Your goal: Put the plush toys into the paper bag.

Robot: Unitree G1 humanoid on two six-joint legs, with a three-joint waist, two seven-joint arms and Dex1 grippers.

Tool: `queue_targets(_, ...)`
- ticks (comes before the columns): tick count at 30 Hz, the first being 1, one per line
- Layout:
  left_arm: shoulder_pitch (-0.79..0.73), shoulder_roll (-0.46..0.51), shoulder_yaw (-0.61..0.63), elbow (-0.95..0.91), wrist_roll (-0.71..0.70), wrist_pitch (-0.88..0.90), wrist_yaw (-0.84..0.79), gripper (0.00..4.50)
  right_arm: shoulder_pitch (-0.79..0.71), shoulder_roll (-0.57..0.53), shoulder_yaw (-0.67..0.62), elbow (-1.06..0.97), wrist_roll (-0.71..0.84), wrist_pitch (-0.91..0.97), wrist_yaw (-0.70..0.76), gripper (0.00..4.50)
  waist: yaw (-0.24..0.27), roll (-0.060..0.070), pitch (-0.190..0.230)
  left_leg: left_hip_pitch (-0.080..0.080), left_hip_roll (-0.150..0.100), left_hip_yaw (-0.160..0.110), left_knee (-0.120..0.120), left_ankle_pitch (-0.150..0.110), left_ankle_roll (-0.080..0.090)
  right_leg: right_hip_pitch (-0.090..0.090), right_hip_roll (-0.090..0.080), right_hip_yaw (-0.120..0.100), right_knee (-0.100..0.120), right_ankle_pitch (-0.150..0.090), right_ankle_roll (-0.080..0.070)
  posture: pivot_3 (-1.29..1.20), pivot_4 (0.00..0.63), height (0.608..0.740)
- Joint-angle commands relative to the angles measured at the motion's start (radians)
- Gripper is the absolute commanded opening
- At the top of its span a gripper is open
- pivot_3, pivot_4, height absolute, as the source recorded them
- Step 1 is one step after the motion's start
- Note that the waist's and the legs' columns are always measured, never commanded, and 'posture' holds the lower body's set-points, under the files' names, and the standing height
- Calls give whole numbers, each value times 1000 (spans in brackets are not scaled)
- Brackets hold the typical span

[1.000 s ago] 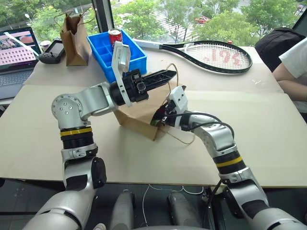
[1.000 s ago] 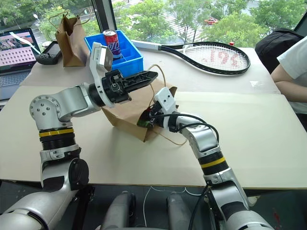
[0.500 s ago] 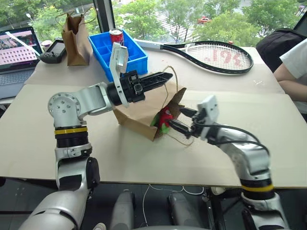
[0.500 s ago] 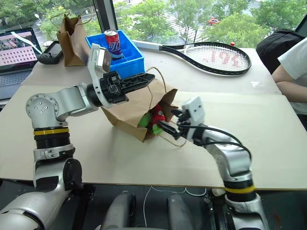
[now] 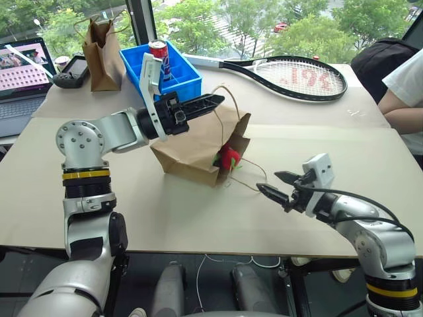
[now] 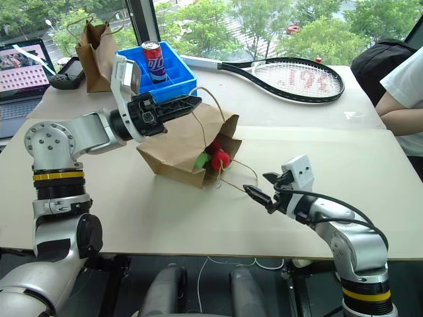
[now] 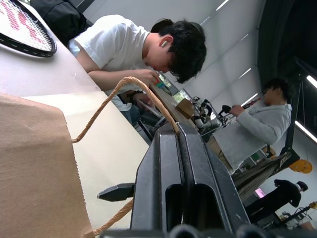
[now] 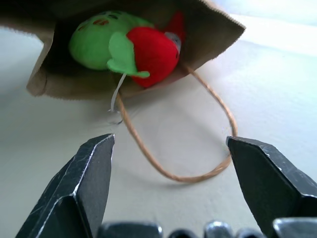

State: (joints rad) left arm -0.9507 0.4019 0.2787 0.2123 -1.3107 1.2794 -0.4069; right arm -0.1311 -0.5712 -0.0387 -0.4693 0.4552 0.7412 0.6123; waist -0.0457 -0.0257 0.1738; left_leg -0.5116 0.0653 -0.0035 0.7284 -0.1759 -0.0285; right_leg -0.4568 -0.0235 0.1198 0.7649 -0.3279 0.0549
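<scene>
Nearest, the right gripper (image 5: 277,185) hangs wide open and empty over the table (image 5: 198,218). Beyond it the paper bag (image 5: 192,148) lies tipped, red chili plush (image 5: 229,157) and green blob plush (image 8: 94,42) in its mouth; the left gripper (image 5: 218,100) pinches the bag's upper handle (image 7: 124,87).

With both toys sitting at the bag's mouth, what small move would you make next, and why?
Probably lift the upper handle a little with the left claw, which is shut on it. The red chili and green blob lie just inside the paper bag mouth, so tipping it up should slide them deeper. The right claw is open and clear.
</scene>
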Motion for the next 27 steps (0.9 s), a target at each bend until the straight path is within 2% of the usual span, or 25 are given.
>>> queue_targets(1, -35, 5, 16, -12, 10, -18, -25, 0, -33, -8, 122, 19, -125, -123, -3, 4013, 0, 0, 0, 0, 0, 0, 0, 0, 0, 0, 0, 0, 0, -1, 1, 0, 150, 665)
queue_targets(6, -37, -1, 19, -12, 23, -18, -35, 0, -97, 1, 218, 146, -283, -213, -59, 4013, 3, 0, 0, 0, 0, 0, 0, 0, 0, 0, 0, 0, 0, -1, 3, 0, 150, 665)
queue_targets(9, -36, 5, 16, -18, 33, -19, -45, 0, -116, 14, 240, 205, -330, -263, -69, 3329, 5, 0, 0, 0, 0, 0, 0, 0, 0, 0, 0, 0, 0, -1, 2, 0, 150, 665)
queue_targets(13, -33, 7, 26, -25, 35, -17, -48, 0, -116, 3, 253, 238, -374, -330, -51, 1965, 4, 0, 0, 0, 0, 0, 0, 0, 0, 1, 0, 0, 0, -1, 1, 0, 150, 665)
queue_targets(18, -44, 26, 33, -15, 54, -29, -64, 0, -139, -11, 178, 194, -390, -405, -66, 230, 4, 0, 0, 0, 0, 0, 0, 0, 0, 0, 0, 0, 0, -1, 2, 0, 150, 665)
queue_targets(19, -48, 32, 31, -17, 64, -35, -75, 0, -151, -24, 162, 179, -399, -422, -65, 15, 4, 0, 0, 0, 0, 0, 0, 0, 0, 0, 0, 0, 0, -1, 1, 0, 150, 665)
queue_targets(22, -72, 67, 16, 1, 115, -67, -132, 0, -213, -67, 119, 124, -414, -444, -50, 15, 3, 0, 0, -1, 0, 0, 0, 0, 0, 0, 0, 0, 0, -1, 1, 0, 150, 665)
queue_targets(27, -138, 138, -5, 100, 226, -142, -245, 0, -402, -137, 75, 33, -397, -398, 4, 15, 0, 0, 0, 0, 0, 0, 0, 0, 0, -1, 0, 0, 1, -1, 2, 0, 150, 665)
